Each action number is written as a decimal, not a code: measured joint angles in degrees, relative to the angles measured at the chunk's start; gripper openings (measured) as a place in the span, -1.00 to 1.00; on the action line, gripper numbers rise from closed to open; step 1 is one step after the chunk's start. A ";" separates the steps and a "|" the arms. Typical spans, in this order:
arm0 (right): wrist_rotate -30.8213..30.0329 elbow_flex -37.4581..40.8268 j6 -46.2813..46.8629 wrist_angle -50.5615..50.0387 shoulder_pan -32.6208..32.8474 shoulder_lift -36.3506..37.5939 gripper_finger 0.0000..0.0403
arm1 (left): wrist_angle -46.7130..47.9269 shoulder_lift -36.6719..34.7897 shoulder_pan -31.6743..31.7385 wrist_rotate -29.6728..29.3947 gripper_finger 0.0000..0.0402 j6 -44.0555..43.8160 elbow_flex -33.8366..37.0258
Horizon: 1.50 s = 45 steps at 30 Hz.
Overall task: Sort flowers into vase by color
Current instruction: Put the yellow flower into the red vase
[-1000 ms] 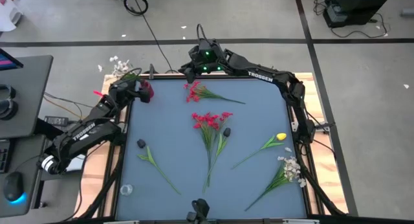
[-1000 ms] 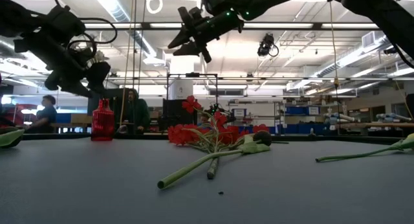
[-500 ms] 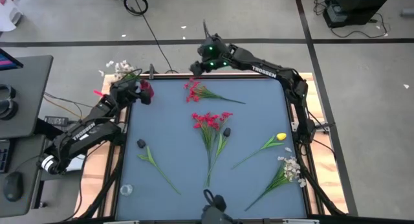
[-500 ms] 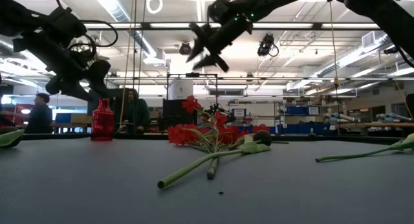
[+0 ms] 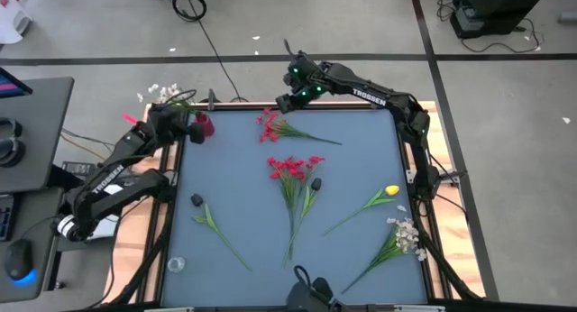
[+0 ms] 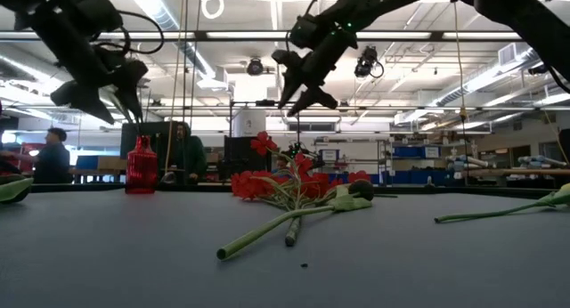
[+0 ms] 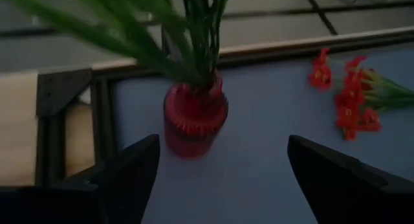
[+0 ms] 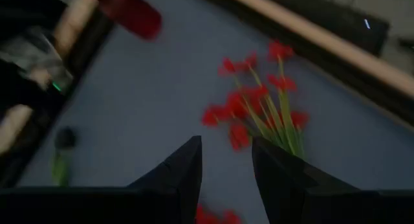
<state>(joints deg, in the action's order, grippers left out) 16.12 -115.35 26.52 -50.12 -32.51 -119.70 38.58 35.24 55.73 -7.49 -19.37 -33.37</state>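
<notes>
Two grippers are raised: the left gripper (image 7: 217, 179), spread wide and empty, above the red vase (image 7: 195, 115) holding stems; the right gripper (image 8: 226, 160), narrowly parted, over a red sprig (image 8: 262, 104).

— Where can you pass?

— The table's (image 5: 234, 190) left middle lies open, between the lone stem (image 5: 215, 224) and the red bunch (image 5: 293, 172) at centre.

— And what blocks you?

— The red vase (image 5: 204, 125) at the far-left corner (stems stick out of it), the red sprig (image 5: 281, 127) by the far edge, and yellow (image 5: 371, 201) and white (image 5: 401, 237) flowers near right.
</notes>
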 joint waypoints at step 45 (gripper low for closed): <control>0.50 34.01 -1.34 6.71 15.32 18.72 -0.28 | -13.47 18.04 -70.19 -23.28 0.52 -50.60 0.29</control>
<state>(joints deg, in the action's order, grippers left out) 16.63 -81.34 25.18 -43.41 -17.19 -100.97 25.10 53.28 -14.46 -30.77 -69.97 -33.08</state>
